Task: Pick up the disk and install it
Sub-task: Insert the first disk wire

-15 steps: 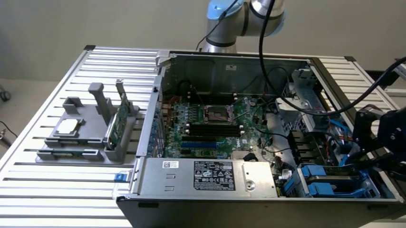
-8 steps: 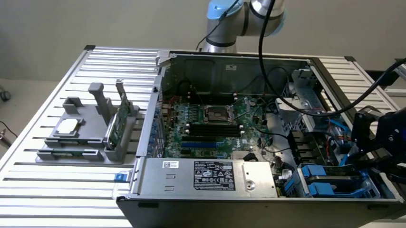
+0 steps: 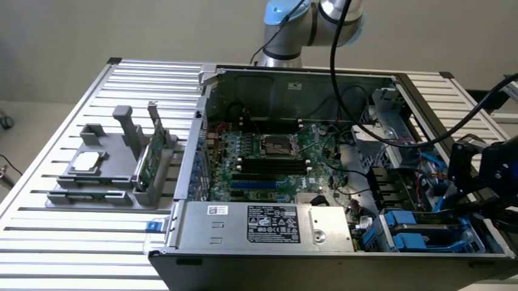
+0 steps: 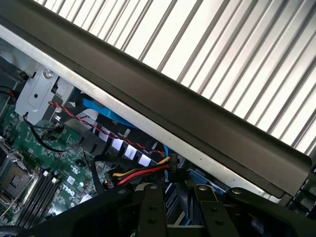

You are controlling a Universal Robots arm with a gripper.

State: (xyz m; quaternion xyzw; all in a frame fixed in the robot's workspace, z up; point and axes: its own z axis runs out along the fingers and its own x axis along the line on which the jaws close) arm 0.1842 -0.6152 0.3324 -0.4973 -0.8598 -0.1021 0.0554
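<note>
Open grey steel computer case (image 3: 242, 79) lying on a bench of ribbed silvery metal slats (image 3: 73, 242), before a plain beige wall (image 3: 121, 30). The silver-and-blue robot arm (image 3: 316, 24) rises behind the case, and its black hand (image 3: 465, 203) (image 4: 178, 197) hangs over the case's corner drive bay. The hand is mostly closed, but whether it grips anything cannot be told. A blue plastic carrier frame (image 3: 421, 235) lies just below the hand in that bay. The disk's silver face cannot be made out there, so its exact seat cannot be told. Near the hand run red, yellow and black cables (image 4: 143, 173) and the case's dark rim (image 4: 173, 98). Beside the bay sits a silver labelled power-supply box (image 3: 267, 224), with the green motherboard (image 3: 267, 151) beyond it. Well apart from the hand, across the case, a grey moulded fixture (image 3: 89, 182) holds an upright thin green circuit card (image 3: 150, 151) and a small square silver chip (image 3: 87, 160).
</note>
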